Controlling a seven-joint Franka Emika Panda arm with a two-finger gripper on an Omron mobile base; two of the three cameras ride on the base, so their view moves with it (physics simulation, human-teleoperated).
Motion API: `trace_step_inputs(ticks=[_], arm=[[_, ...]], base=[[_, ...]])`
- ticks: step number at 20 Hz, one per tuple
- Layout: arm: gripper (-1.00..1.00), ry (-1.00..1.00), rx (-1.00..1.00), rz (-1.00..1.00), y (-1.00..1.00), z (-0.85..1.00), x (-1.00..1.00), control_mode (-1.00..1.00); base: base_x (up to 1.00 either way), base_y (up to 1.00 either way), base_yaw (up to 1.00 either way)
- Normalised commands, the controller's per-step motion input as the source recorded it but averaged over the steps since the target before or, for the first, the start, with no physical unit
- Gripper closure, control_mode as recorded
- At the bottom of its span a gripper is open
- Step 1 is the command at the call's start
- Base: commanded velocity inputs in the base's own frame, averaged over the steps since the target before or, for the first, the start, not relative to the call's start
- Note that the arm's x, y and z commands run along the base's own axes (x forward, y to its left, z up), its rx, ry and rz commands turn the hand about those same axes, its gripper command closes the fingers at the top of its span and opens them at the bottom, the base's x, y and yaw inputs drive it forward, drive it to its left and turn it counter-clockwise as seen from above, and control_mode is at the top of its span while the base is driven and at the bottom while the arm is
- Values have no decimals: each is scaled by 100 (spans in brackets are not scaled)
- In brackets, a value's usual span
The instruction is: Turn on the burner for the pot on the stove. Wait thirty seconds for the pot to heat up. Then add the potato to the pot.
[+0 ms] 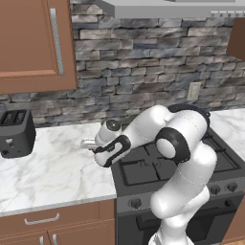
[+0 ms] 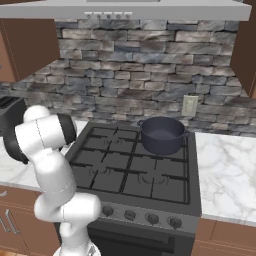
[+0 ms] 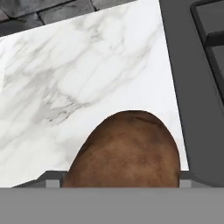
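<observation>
The brown mottled potato (image 3: 127, 148) lies low over the white marble counter (image 3: 87, 78), just left of the stove's edge (image 3: 175, 65). It fills the gap between my two fingertips and touches both, so my gripper (image 3: 118, 177) is shut on it. In the left base view my gripper (image 1: 88, 143) reaches down to the counter (image 1: 52, 167) left of the stove (image 1: 143, 172). The dark blue-grey pot (image 2: 161, 134) stands lidless at the back right of the stove (image 2: 115, 165). The burner beneath the pot is hidden by it.
A row of round knobs (image 2: 150, 218) runs along the grey front panel. A black toaster (image 1: 16, 133) sits at the counter's far left. A stone wall with an outlet (image 2: 189, 105) backs the stove, and more marble counter (image 2: 225, 170) lies to its right.
</observation>
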Motion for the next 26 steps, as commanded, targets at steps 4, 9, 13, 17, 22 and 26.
trace_step_inputs(ticks=[4,9,13,17,22,26], arm=[[100,-3,4,-2,-47,84,0,-100],[100,0,1,-8,-29,100,0,-100],[100,0,4,-11,-46,100,0,-100],[100,0,0,-8,-25,100,0,-100],[100,0,0,-8,-24,83,0,-100],[100,17,0,-8,-21,33,1,-100]], base=[[0,0,0],[0,0,0],[0,0,0],[0,0,0],[0,0,0],[0,0,0]])
